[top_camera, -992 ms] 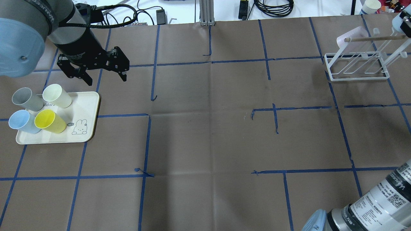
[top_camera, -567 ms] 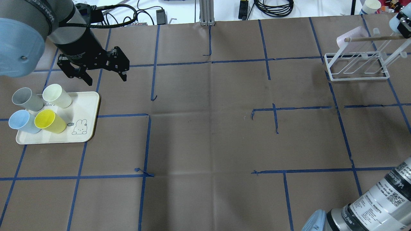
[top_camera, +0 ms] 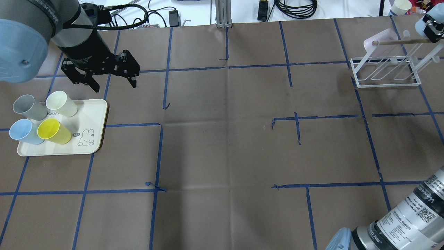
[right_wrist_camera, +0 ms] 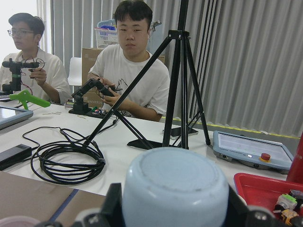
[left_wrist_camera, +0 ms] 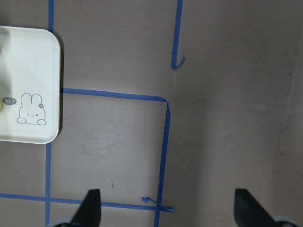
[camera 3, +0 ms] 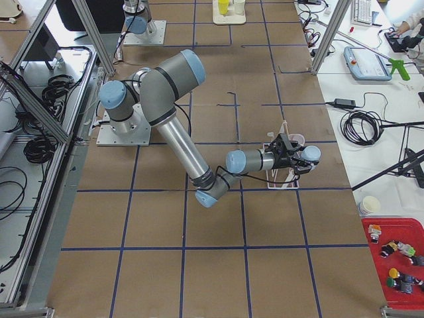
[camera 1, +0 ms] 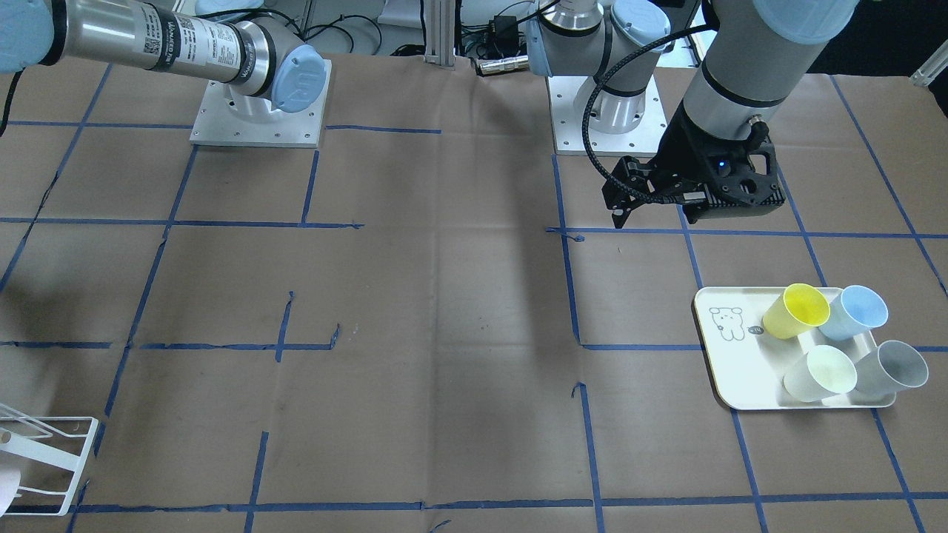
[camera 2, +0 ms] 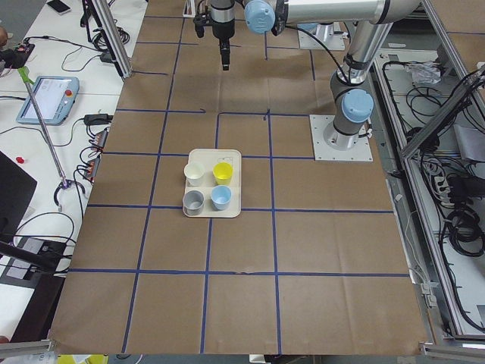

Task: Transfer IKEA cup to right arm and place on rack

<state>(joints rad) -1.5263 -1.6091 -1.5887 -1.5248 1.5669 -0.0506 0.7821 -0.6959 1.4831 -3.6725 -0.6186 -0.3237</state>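
One rack [top_camera: 388,85] stands just beside the right hand [right_wrist_camera: 173,209], which grips a pale-blue cup [right_wrist_camera: 175,182] by its wall. The left hand [top_camera: 114,85] hangs spread, empty. Likely light, stiff, slick plastic: squeeze mid-wall, gently.

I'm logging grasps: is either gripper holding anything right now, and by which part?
The right gripper clamps a pale blue cup by its side walls, one finger on each side. The left gripper is open and empty.
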